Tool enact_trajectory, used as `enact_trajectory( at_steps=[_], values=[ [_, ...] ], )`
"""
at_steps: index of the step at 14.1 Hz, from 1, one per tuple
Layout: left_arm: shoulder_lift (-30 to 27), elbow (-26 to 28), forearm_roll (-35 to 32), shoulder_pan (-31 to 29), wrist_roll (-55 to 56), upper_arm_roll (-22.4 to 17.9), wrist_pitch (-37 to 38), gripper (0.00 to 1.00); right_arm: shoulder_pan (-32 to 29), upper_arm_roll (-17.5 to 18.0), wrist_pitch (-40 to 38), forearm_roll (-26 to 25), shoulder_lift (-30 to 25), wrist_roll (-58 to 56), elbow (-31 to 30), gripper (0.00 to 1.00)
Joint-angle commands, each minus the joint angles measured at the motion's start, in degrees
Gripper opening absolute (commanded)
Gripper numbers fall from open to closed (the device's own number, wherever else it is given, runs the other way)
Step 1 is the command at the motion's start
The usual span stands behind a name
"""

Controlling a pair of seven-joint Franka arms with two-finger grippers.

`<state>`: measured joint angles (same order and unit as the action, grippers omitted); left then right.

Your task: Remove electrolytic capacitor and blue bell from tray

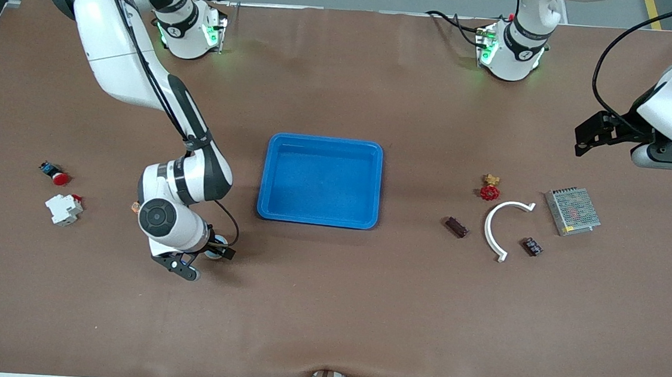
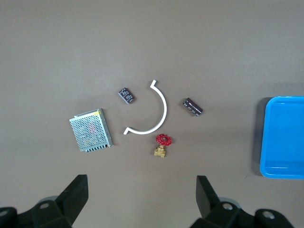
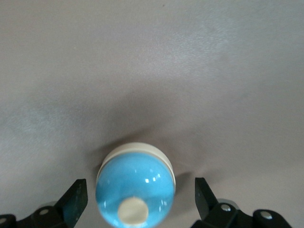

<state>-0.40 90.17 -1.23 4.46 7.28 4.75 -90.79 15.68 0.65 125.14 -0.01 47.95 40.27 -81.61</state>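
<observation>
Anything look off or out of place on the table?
Nothing stands out. The blue tray sits square and empty; the parts lie flat. The blue bell stands upright between the right end effector's open fingers, untouched. The left end effector waits open.

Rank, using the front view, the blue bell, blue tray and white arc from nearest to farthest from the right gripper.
1. Blue bell: between the open fingers of the right gripper.
2. Blue tray: table's middle.
3. White arc: toward the left arm's end.
</observation>
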Motion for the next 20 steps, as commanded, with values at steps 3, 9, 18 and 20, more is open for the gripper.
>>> enact_trajectory(
  at_steps=[3, 9, 18, 20],
  values=[
    [-0.04, -0.43, 0.09, -0.15, -0.6, -0.09, 0.97, 1.0, -0.83, 0.84, -11.75, -0.34, -1.45, -0.98, 6.46, 1.0],
    [0.04, -2.1, 0.0, -0.5, -0.25, -0.44, 1.58, 1.0, -4.68, 0.31, -16.77, -0.6, -6.01, -10.71, 7.43, 1.0],
    [-0.3, -2.89, 0.09, -0.59, -0.6, -0.71, 2.11, 1.0, -14.17, 0.49, -22.22, -0.07, -12.87, -23.92, 6.38, 1.0],
    [-0.48, -3.77, 0.35, -0.59, -0.34, -1.32, 2.72, 1.0, -15.24, 0.4, -22.22, -0.34, -17.69, -26.54, 3.32, 1.0]
  ],
)
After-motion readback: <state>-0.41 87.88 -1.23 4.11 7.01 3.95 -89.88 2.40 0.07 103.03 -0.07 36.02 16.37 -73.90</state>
